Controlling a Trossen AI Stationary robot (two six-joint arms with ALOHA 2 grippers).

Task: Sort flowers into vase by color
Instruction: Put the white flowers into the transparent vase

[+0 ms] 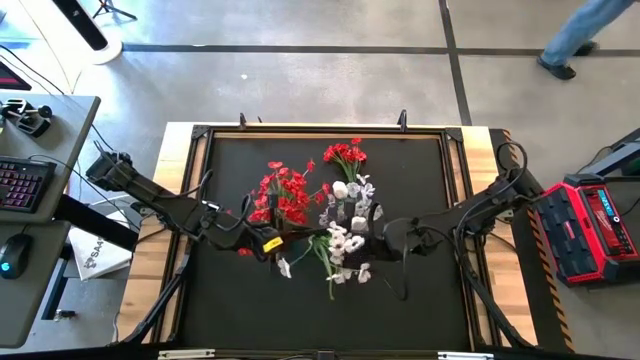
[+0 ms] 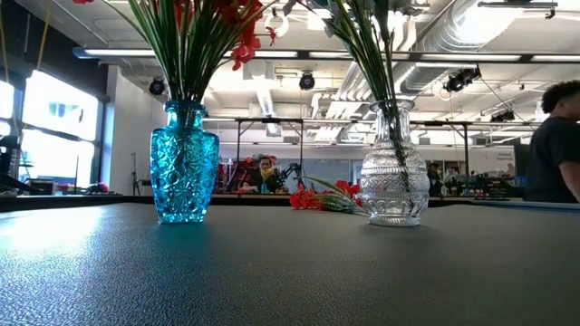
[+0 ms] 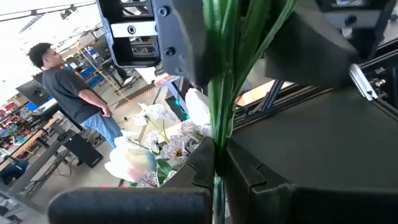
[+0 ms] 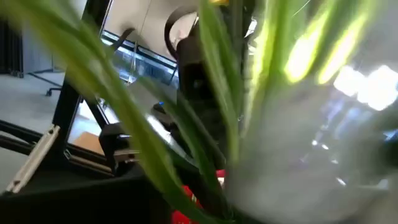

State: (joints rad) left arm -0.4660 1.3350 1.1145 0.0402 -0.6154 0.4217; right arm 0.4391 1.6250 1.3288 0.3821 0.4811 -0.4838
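A blue vase (image 2: 184, 163) holds green stems with red blossoms (image 1: 281, 196). A clear glass vase (image 2: 392, 177) holds green stems with white blossoms (image 1: 346, 236). One red sprig (image 1: 345, 155) lies on the mat behind the vases and also shows in the low view (image 2: 322, 197). My left gripper (image 1: 270, 243) is between the two bunches, above the vases, shut on a bundle of green stems (image 3: 219, 93). My right gripper (image 1: 387, 236) is close against the white bunch on its right side. Its wrist view is filled by stems (image 4: 217, 106) and blurred glass (image 4: 311, 143). My left gripper pinches the bundle of green stems (image 3: 217, 140) between its two fingers. The stems run across the fingers and stand on past them. Which blossoms belong to these stems I cannot tell. White blossoms (image 3: 134, 160) show close beside the hold.
The black mat (image 1: 420, 300) has a raised frame around it. A red toolbox (image 1: 595, 225) stands off the table's right edge and a desk with a keyboard (image 1: 22, 185) off its left. People are in the room beyond (image 2: 555, 145), (image 3: 68, 87).
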